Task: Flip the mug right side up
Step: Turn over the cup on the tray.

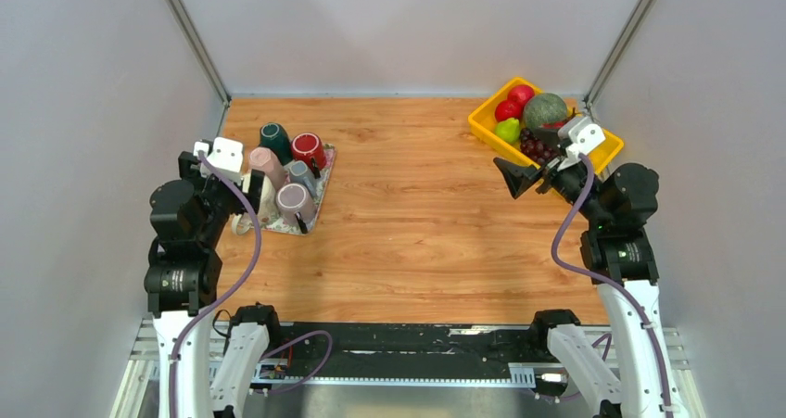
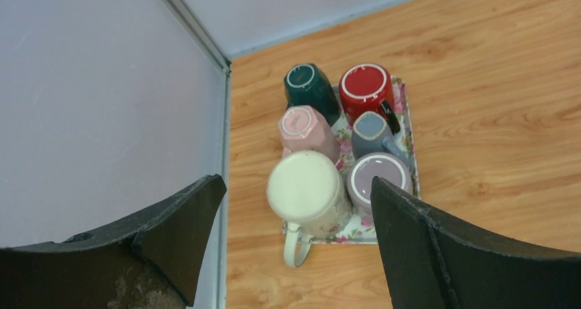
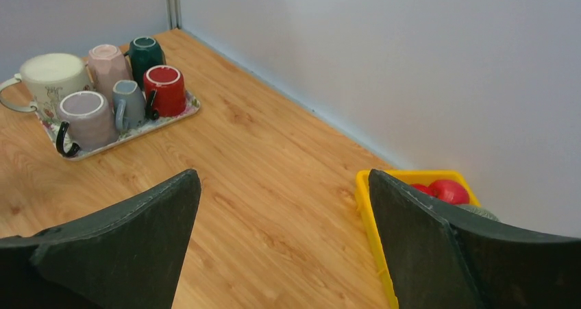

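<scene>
Several mugs stand upside down on a floral tray (image 1: 325, 170) at the left: dark green (image 2: 312, 86), red (image 2: 365, 86), pink (image 2: 301, 127), blue-grey (image 2: 372, 131), lilac (image 2: 379, 175) and a cream floral mug (image 2: 305, 186) whose handle juts past the tray's near edge. My left gripper (image 1: 245, 183) is open and empty, hovering above the cream mug, which lies between its fingers in the left wrist view (image 2: 297, 181). My right gripper (image 1: 515, 179) is open and empty over bare table beside the yellow basket. The tray of mugs also shows in the right wrist view (image 3: 185, 110).
A yellow basket (image 1: 482, 121) at the back right holds a red apple (image 1: 521, 94), a green fruit (image 1: 545, 109), a pear (image 1: 507, 129) and grapes (image 1: 536, 146). Grey walls enclose the table on the left, back and right. Wooden tabletop (image 1: 417, 214) lies between tray and basket.
</scene>
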You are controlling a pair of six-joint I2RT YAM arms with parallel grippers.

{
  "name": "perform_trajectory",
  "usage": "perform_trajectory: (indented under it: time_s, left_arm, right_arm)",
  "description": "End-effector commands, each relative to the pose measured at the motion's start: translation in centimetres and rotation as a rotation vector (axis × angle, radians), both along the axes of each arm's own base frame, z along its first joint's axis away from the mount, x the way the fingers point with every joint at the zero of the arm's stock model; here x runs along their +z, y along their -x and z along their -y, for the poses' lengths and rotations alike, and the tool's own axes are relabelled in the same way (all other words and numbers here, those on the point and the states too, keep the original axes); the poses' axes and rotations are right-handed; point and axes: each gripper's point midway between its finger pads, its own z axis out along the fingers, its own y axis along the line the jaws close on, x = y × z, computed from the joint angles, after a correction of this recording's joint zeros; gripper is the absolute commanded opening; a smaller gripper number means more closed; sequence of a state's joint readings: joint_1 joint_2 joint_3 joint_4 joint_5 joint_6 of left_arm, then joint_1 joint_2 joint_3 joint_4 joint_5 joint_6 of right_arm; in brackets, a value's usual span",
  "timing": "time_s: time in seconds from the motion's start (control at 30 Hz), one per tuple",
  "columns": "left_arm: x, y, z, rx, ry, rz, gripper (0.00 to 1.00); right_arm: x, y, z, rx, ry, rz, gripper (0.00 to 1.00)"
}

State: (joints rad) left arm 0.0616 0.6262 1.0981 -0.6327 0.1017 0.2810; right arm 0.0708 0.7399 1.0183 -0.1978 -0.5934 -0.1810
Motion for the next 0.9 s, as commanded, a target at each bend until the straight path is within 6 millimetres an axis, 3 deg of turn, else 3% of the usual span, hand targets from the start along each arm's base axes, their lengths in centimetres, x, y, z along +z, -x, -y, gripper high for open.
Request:
perform_trajectory:
  time_s: [0.0, 0.47, 0.87]
  left_arm:
    - [-2.0, -0.5, -1.1, 0.035, -0.055, -0.053, 0.9]
    - [-11.6, -2.0, -3.9, 0.163, -0.113, -0.275, 0.9]
    - [-17.1, -1.9, -5.9, 0.218, -0.079, -0.376, 0.9]
  right_arm:
    - [1.2, 0.8, -0.6, 0.04, -0.027, 0.074, 1.0]
    - [-1.6, 0.4, -1.0, 0.049, -0.02, 0.035, 1.0]
    - [-2.3, 0.2, -0.9, 0.04, -0.016, 0.029, 1.0]
